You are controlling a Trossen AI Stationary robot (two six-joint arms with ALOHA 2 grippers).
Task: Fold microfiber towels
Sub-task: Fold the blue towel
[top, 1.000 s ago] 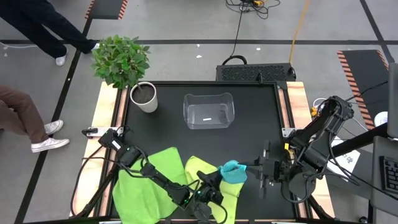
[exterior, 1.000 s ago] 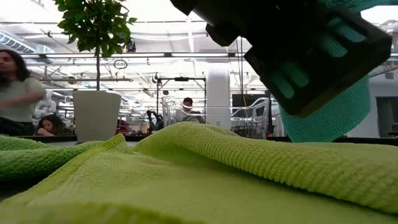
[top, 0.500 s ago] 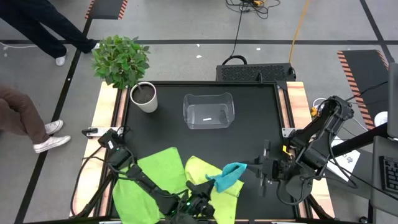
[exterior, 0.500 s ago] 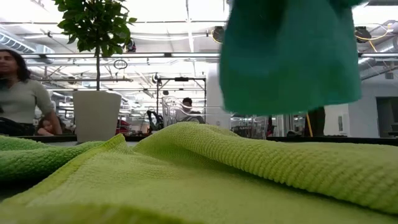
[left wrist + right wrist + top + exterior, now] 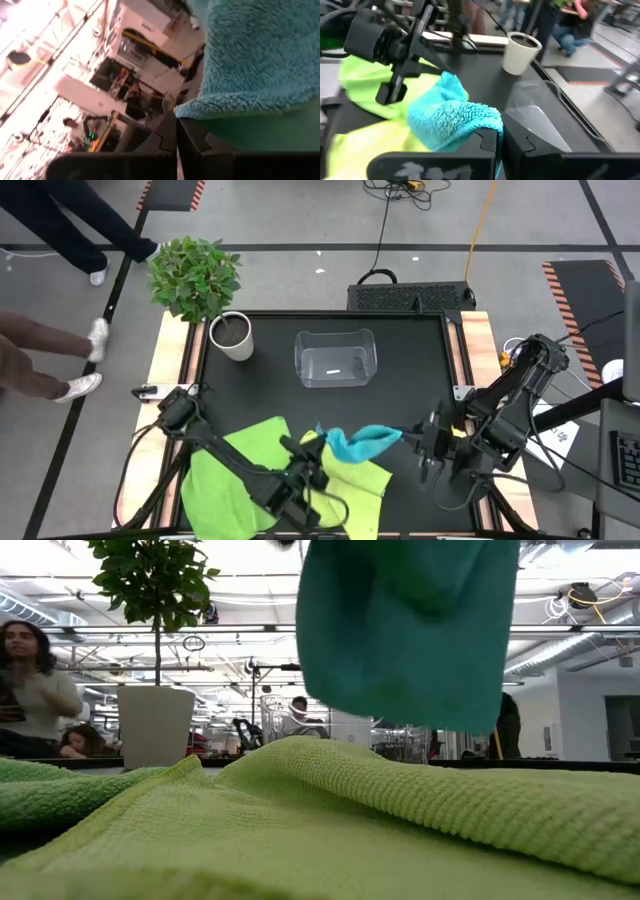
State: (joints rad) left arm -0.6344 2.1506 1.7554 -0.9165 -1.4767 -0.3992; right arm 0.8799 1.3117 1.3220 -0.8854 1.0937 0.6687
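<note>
High view: no legible writing. A clear bin [image 5: 335, 358] holds one small white scrap; a white pot [image 5: 232, 336] holds soil and a plant. The blue towel [image 5: 362, 442] hangs stretched between the left tool [image 5: 322, 440] and right tool [image 5: 412, 439], each pinching one end, above the pale towel [image 5: 362, 480]. The green towel [image 5: 228, 475] lies beside it on the bench [image 5: 400, 390].

Low view: blue towel hangs clear above pale towel.

Wrist views: both tools pressed together on blue towel.

A large open robotics lab or workshop is shown: hazard-striped floor mats [image 5: 580, 280], trailing cables [image 5: 385, 225], ceiling ducting [image 5: 560, 640], and people [image 5: 35, 690] among equipment behind.
</note>
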